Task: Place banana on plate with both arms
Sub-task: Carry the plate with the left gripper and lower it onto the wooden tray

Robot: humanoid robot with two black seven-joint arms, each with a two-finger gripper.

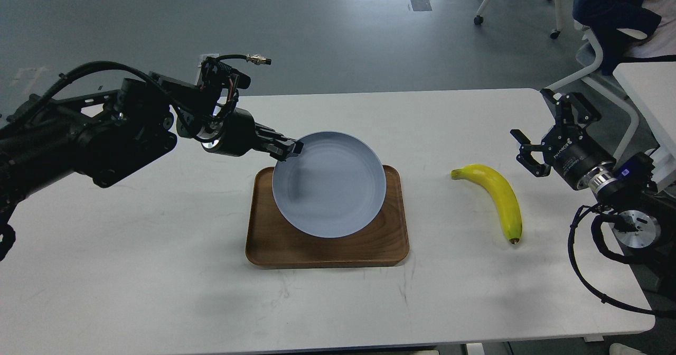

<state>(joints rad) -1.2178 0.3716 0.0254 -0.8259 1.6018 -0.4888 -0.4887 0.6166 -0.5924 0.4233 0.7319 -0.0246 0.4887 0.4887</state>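
Gripping the upper-left rim of the round pale blue-grey plate (329,184), the left gripper (292,149) holds it tilted above the brown wooden tray (327,245). Apart on the white table (158,270), the curved yellow banana (499,197) lies just beside the spread-fingered right gripper (527,153), whose label reads ROBOTIQ.

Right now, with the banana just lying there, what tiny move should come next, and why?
Probably the left hand should lower the plate onto the wooden tray. The right hand's fingers are spread and empty, and the banana lies untouched on the table, apart from the plate, whose rim the left hand grips.
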